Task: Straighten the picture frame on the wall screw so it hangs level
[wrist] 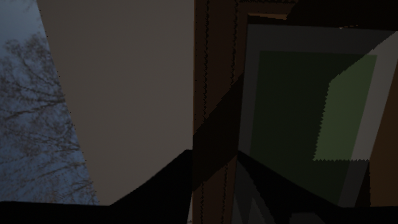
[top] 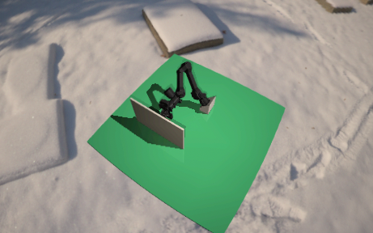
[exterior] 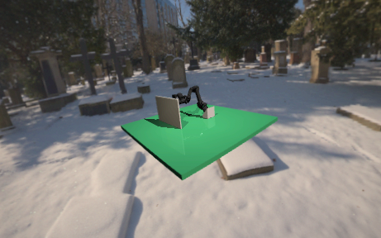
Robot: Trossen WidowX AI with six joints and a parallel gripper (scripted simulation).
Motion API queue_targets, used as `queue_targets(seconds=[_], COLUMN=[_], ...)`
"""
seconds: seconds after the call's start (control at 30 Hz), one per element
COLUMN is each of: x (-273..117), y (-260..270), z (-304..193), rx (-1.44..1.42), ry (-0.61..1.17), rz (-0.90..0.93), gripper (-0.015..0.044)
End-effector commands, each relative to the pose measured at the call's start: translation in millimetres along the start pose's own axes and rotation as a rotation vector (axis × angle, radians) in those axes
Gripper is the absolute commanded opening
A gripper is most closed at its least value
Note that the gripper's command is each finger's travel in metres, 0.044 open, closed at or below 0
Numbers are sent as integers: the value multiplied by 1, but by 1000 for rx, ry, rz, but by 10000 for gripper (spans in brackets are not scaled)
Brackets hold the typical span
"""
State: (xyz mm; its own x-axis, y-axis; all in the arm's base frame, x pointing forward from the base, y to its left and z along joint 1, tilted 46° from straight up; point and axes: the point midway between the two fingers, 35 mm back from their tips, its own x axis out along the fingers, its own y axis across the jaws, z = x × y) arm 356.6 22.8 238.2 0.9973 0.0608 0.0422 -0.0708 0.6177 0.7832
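Note:
The picture frame (wrist: 216, 60) fills the middle and right of the wrist view: a brown bar around a grey mat and a green picture, partly in shadow. My gripper (wrist: 212, 158) is shut on the frame's brown side bar, with one black fingertip at each side of it. The pale wall panel (top: 157, 121) (exterior: 168, 111) (wrist: 125, 85) stands upright. In the top and exterior views it hides the frame. The screw and the notched strip are not visible. I cannot tell from these views how level the frame is.
The black arm (top: 180, 81) (exterior: 193, 90) bends from a pale block (top: 208, 107) (exterior: 209, 112) on the green table top (top: 222, 141) (exterior: 226, 128) toward the panel's frame side. The panel casts a shadow on the green surface. Snowy ground and stone slabs lie around it.

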Motion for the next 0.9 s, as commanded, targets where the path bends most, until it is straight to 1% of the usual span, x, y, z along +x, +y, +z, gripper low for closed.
queue_targets(seconds=[0.0,0.87], x=[0,0], y=[3,-2], z=[-2,-1], rx=[-1,-2], ry=[5,5], rz=[12,12], gripper=[0,0])
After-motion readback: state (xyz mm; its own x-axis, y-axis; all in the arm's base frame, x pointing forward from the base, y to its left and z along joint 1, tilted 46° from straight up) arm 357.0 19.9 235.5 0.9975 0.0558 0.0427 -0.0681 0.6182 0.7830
